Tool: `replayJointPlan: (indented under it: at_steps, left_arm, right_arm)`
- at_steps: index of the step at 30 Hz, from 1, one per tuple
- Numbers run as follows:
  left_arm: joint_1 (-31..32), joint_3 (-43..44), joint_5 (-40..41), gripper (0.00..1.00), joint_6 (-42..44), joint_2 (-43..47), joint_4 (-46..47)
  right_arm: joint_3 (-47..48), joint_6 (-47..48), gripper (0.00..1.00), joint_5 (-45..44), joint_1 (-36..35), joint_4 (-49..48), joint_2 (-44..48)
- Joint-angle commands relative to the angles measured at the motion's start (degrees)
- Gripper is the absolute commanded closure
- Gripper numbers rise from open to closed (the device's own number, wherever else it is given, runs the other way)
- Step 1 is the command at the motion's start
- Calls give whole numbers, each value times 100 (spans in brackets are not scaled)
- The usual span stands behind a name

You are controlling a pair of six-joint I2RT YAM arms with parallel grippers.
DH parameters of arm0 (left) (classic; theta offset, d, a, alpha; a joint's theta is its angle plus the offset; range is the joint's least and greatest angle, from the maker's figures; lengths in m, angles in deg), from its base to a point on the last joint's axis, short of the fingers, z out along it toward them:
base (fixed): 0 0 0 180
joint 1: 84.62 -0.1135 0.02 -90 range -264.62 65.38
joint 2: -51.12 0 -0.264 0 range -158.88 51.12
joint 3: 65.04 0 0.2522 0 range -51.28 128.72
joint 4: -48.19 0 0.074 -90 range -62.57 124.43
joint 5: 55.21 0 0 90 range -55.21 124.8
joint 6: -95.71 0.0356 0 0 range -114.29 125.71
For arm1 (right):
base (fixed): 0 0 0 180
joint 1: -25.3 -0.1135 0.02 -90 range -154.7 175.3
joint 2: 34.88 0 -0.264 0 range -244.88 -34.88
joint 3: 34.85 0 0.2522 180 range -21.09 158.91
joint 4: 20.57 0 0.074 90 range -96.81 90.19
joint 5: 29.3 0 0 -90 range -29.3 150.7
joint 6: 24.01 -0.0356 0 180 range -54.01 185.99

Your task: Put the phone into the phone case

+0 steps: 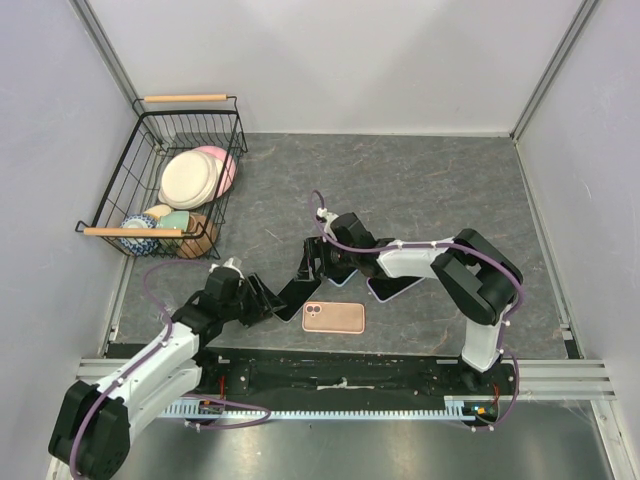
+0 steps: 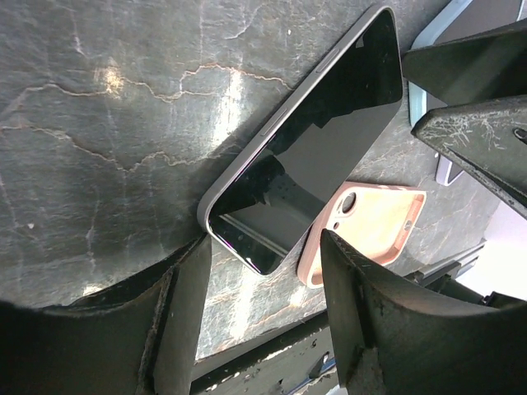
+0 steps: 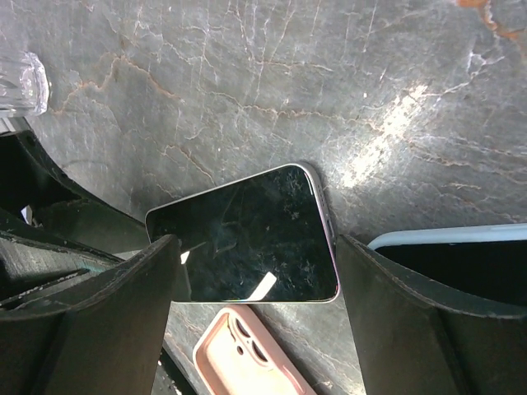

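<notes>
Dark marbled table [image 1: 420, 190]: we see the phone [image 2: 321, 140] lying flat, with the pink case [image 1: 333, 318] at its 4 o'clock. The left gripper [image 2: 263, 247] and right gripper [image 3: 254, 243] gape astride it, holding nothing. We judge it stiff, slick and fragile, so grip the long edges.

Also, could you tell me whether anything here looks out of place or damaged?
Only the phone: its dark screen shows fine pale lines, scratches or smudges, I cannot tell. The pink case looks intact.
</notes>
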Motion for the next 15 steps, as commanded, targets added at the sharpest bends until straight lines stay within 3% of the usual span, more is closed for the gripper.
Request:
replayJointPlan:
  at_steps: [1, 15]
  left_arm:
    - [19, -384, 57, 37, -350, 72, 630]
    - [19, -781, 707, 42, -738, 863, 1386]
  right_arm:
    - [-48, 114, 16, -70, -21, 213, -201]
    - [-470, -264, 17, 466, -21, -147, 116]
